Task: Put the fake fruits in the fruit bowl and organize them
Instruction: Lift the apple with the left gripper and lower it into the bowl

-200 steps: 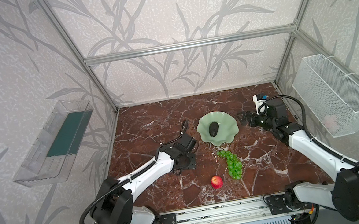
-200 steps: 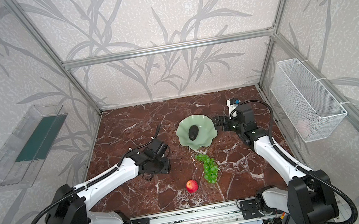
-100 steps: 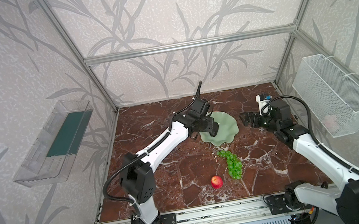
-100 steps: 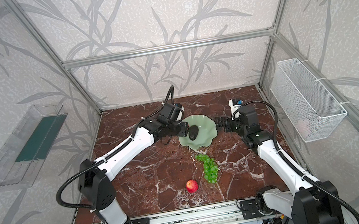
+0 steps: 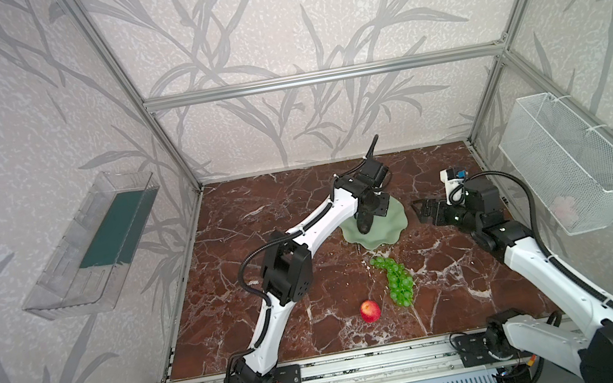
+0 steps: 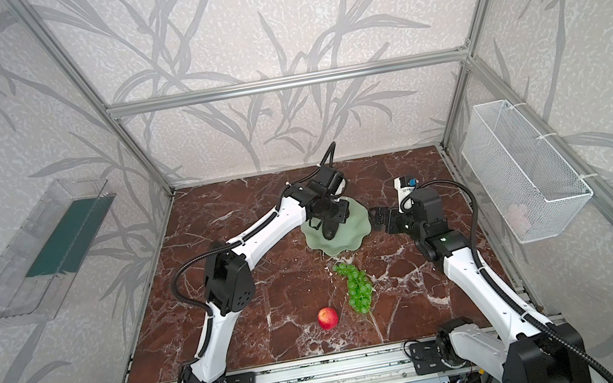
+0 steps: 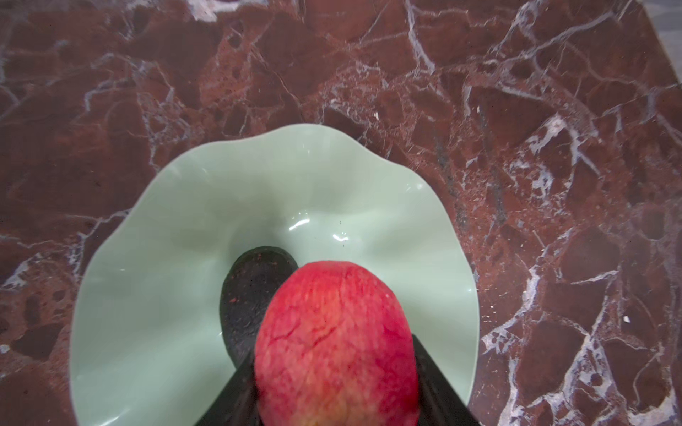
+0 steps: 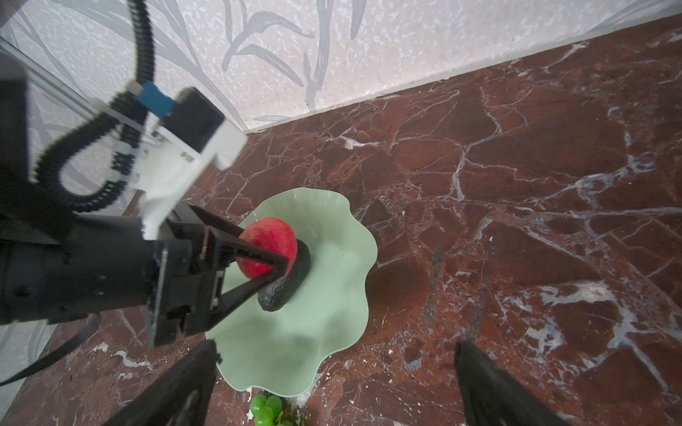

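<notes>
The pale green fruit bowl (image 5: 397, 228) (image 6: 358, 234) (image 7: 166, 295) (image 8: 332, 313) stands mid-table with the dark avocado (image 5: 365, 225) (image 6: 330, 232) (image 7: 247, 291) (image 8: 284, 293) lying in it. My left gripper (image 5: 374, 208) (image 7: 334, 348) (image 8: 275, 258) hangs over the bowl, shut on a red-yellow fruit (image 7: 337, 343) (image 8: 269, 239) just above the avocado. My right gripper (image 5: 420, 212) (image 6: 378, 220) (image 8: 336, 346) stands open and empty beside the bowl's right rim. The green grapes (image 5: 395, 281) (image 6: 356, 287) (image 8: 265, 405) and a second red fruit (image 5: 370, 311) (image 6: 328, 318) lie on the marble nearer the front.
A white wire basket (image 5: 570, 165) hangs on the right wall and a clear plastic tray (image 5: 91, 249) on the left wall. Aluminium posts frame the marble table, and a metal rail (image 5: 367, 363) runs along its front edge.
My left arm has swung from the table's left-middle up and over the bowl, still shut. The right gripper has stayed open by the bowl, shifting slightly right.
</notes>
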`<act>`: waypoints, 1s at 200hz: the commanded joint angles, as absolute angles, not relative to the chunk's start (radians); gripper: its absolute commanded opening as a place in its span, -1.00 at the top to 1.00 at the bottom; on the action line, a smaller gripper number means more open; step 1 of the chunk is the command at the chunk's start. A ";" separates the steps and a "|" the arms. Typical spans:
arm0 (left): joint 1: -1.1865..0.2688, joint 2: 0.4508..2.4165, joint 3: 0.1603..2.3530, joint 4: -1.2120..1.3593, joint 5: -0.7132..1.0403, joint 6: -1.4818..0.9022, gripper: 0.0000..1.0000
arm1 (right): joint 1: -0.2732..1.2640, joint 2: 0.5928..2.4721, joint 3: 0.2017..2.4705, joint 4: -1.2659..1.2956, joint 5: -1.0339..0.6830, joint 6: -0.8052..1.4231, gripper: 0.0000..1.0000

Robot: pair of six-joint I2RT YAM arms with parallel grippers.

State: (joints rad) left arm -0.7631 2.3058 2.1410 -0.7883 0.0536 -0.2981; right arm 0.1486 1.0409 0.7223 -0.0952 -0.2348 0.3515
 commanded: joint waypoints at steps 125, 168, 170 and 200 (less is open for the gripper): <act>-0.776 2.475 2.276 -0.885 0.018 -0.317 -0.12 | 0.131 0.991 0.730 -0.133 -0.228 0.331 -0.98; -0.778 2.465 2.278 -0.894 0.016 -0.326 -0.27 | 0.130 0.993 0.732 -0.134 -0.229 0.333 -0.98; -0.777 2.464 2.278 -0.894 0.016 -0.327 -0.28 | 0.129 0.993 0.732 -0.135 -0.229 0.333 -0.98; -0.776 2.443 2.279 -0.895 0.013 -0.336 -0.43 | 0.129 0.989 0.739 -0.157 -0.227 0.323 -0.98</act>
State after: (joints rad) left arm -0.7715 2.4619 2.2440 -0.8600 0.0277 -0.3237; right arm 0.1352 1.0122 0.7223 -0.1238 -0.2352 0.3424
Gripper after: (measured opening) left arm 0.707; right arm 0.991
